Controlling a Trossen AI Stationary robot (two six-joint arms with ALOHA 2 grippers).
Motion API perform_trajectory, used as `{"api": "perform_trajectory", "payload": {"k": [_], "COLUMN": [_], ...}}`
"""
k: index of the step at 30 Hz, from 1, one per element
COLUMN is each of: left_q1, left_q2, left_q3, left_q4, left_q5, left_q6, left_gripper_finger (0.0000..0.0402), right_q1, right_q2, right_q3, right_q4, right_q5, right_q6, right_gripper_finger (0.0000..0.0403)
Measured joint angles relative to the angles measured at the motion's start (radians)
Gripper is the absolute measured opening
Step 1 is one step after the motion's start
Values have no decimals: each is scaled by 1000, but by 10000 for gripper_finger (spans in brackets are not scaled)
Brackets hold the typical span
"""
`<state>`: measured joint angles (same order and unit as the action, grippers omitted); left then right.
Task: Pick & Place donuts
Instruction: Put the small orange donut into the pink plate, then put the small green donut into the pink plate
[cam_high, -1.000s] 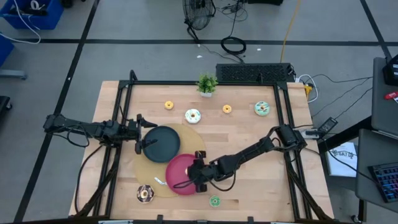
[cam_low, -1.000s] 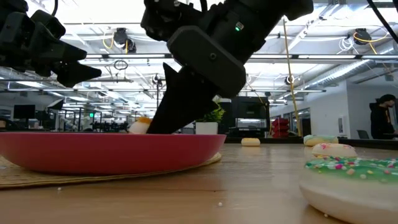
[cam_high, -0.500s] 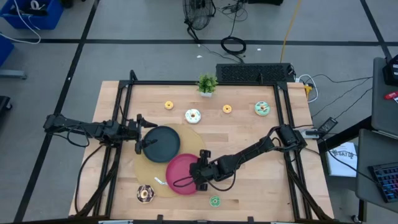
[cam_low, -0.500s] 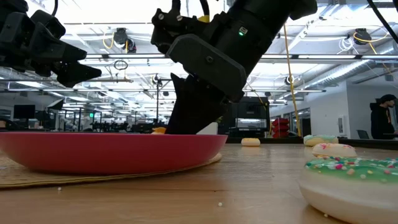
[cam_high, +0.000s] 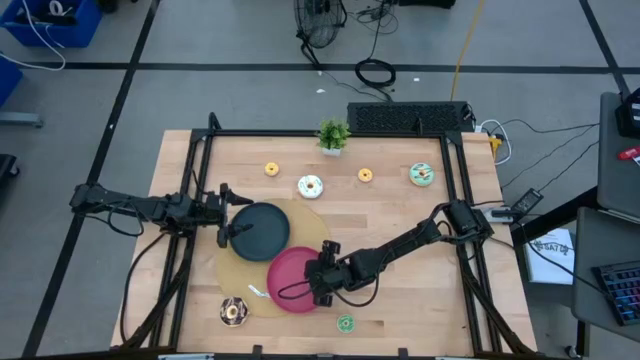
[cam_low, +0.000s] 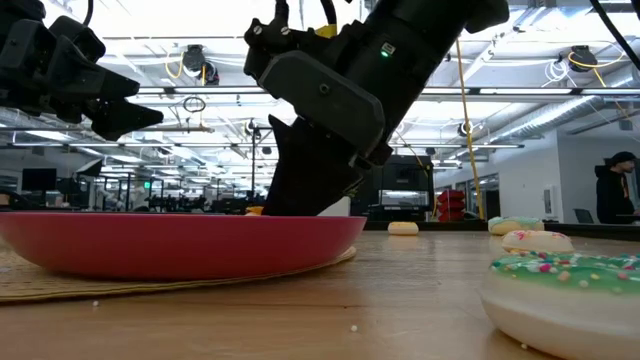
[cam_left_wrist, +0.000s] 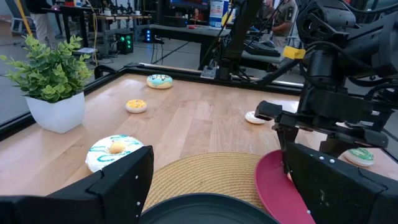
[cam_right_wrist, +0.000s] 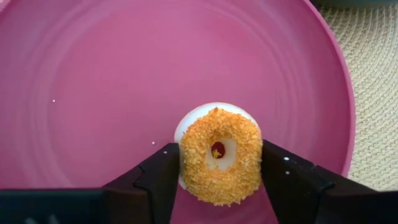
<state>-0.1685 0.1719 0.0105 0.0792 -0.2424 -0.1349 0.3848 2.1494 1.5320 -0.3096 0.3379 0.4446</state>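
The right gripper (cam_right_wrist: 219, 171), half open, flanks the orange donut (cam_right_wrist: 219, 155) on the pink plate (cam_right_wrist: 112, 93); it seems light, stiff, best held by its sides.

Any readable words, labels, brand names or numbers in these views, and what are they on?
None can be read.
Left wrist view: the blue sign at the back of the room is too blurred to read.
Low view: the lit screens far behind are too small.
The pink plate and orange donut carry no text.
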Motion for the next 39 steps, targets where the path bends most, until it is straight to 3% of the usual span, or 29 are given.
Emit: {"api": "perform_trajectory", "payload": {"k": [7, 15, 30, 34, 39], "left_q1": [0, 0, 0, 0, 0], "left_q2": [0, 0, 0, 0, 0], "left_q3": [0, 0, 0, 0, 0], "left_q4": [0, 0, 0, 0, 0], "left_q5": [0, 2, 1, 1, 1], "left_q6": [0, 0, 0, 0, 0], "left_gripper_finger": [365, 365, 365, 365, 365], "right_q1": [-5, 1, 95, 125, 180], "right_q2": [-49, -156, -288, -284, -283], "right_q3": [-1, -1, -1, -1, -1], "right_q4": [5, -70, -807, -768, -441], "right_q5": [-1, -22, -107, -117, -160], "right_q6": [1, 47, 605, 656, 486], "right_gripper_finger": [270, 274, 263, 263, 263]}}
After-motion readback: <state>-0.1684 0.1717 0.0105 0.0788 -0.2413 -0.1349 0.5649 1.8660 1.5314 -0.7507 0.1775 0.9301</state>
